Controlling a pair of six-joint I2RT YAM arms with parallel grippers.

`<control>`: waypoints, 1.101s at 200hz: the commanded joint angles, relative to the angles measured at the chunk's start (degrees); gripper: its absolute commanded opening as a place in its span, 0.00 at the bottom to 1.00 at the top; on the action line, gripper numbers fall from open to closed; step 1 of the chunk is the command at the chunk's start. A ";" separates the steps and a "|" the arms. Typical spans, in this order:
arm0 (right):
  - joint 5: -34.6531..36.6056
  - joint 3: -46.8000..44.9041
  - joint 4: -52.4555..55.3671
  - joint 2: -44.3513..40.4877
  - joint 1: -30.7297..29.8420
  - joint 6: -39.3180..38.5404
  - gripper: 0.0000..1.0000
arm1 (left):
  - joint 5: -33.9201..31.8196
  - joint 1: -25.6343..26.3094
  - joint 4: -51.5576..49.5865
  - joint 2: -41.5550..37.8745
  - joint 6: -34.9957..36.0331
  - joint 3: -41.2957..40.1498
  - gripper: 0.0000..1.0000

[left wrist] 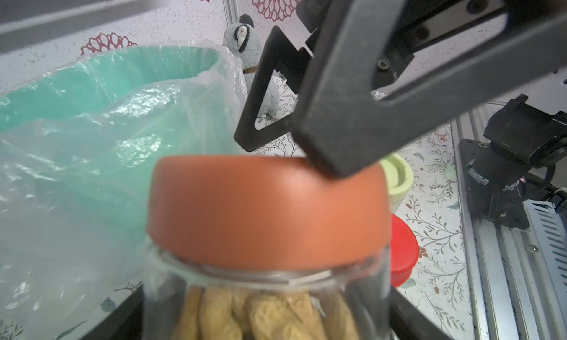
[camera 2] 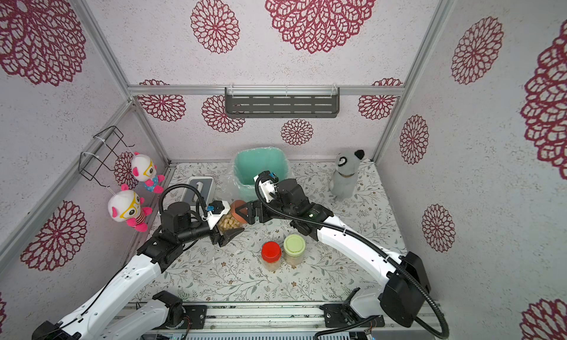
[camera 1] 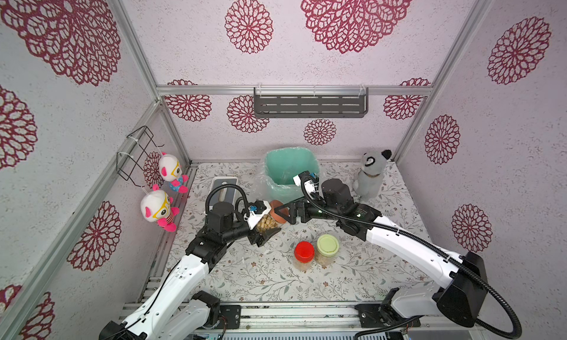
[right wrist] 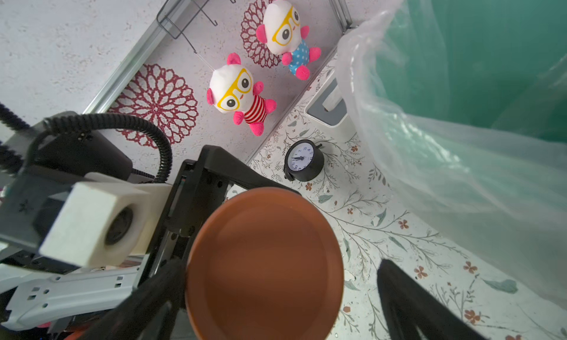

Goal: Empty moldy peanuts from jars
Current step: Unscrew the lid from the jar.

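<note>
My left gripper is shut on a clear jar lifted off the table and tipped on its side. The jar holds moldy peanuts. Its brown lid is screwed on and faces my right gripper. In the right wrist view the right gripper is open. The brown lid sits between its fingers, one finger close beside the rim and the other clearly apart. Two more jars stand upright near the table's middle, one red-lidded and one pale-green-lidded, both with peanuts inside.
A mint-green bin lined with a clear plastic bag stands just behind the grippers. Around it are a grey plush raccoon at the back right, a white tissue box at the back left and a small black clock. Two plush dolls hang on the left wall.
</note>
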State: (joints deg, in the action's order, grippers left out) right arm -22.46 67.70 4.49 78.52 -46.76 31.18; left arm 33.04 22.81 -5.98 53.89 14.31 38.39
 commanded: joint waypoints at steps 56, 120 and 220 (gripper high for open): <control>-0.49 1.60 -4.34 2.01 -2.00 4.92 0.99 | 0.80 -0.35 5.71 -2.72 -0.27 -0.38 0.00; -1.29 1.60 -5.14 3.19 -2.01 5.79 0.94 | 0.10 -0.31 5.52 -3.58 -0.02 -0.95 0.00; -4.57 1.60 -4.32 3.96 -1.62 2.41 0.73 | 0.01 -0.31 4.92 -3.79 0.01 -0.77 0.00</control>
State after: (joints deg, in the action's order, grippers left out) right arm -25.32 67.92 0.97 82.24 -48.71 35.59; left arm 32.03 22.81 -5.80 52.03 14.35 36.69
